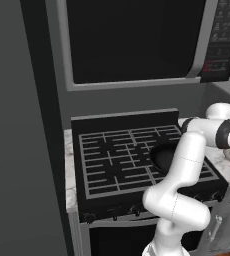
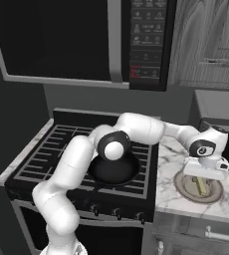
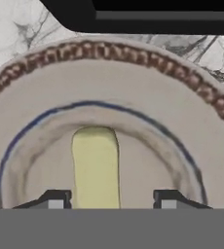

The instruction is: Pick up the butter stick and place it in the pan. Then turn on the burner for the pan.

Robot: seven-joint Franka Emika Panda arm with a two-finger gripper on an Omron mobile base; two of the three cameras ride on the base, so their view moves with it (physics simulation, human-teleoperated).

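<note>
Butter stick (image 3: pixel 95 168): pale yellow-green bar, smooth, rounded far end, lying flat in the middle of a round plate (image 3: pixel 133 92). Plate is beige, matte, with a brown braided-looking rim band and a thin blue ring inside. Plate sits on the white grey-veined marble counter (image 2: pixel 172 164), just right of the stove (image 2: pixel 47 149).

Gripper (image 3: pixel 111 199) is directly above the plate. The fingers (image 3: pixel 55 198) are apart, one on each side of the butter stick's near end; contact cannot be told. In the right base view the white hand hangs over the plate, butter stick (image 2: pixel 201 185) showing under it.

Pan (image 2: pixel 114 169): round, shallow, black, dull, nothing inside, on the stove's right-side grate, left of the plate. Stove top is black with grey bar grates, knobs (image 2: pixel 117 213) along the front edge.

Dark microwave (image 2: pixel 86 40) with a button panel above the stove. Grey wood-grain cabinet (image 2: pixel 206 40) to the right of the microwave. Dark grey wall behind the stove.
</note>
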